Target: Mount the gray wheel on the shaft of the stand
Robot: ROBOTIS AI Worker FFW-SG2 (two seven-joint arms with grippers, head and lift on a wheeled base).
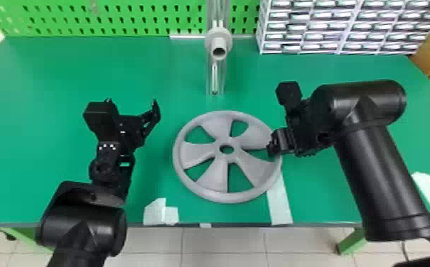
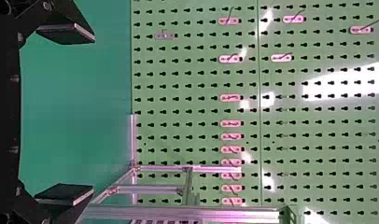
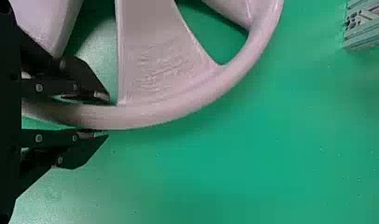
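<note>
Head view: gray wheel [image 1: 216, 150] over the smooth green table [image 1: 47, 74], round, thick rolled rim, broad blade-like spokes, oval-looking hub hole. My right pincer [image 1: 273, 147] is on its rim at the right side. My left pincer [image 1: 132, 105] is well apart from it, to the left. Behind the wheel: stand [image 1: 214, 76], slotted metal profile, with a fat hollow gray shaft [image 1: 219, 39] pointing my way. Nothing mounted on it.

Left wrist view: left pincer spread wide, flat black pads [image 2: 66, 33], nothing between. Past it, metal rails of the stand and a pegboard [image 2: 192, 78] with keyhole slots and small oblong hook plates [image 2: 230, 98].

Right wrist view: right pincer [image 3: 103, 116] closed on the rounded rim, one finger in a spoke gap, one outside. Nearest full spoke has fine ridges.
</note>
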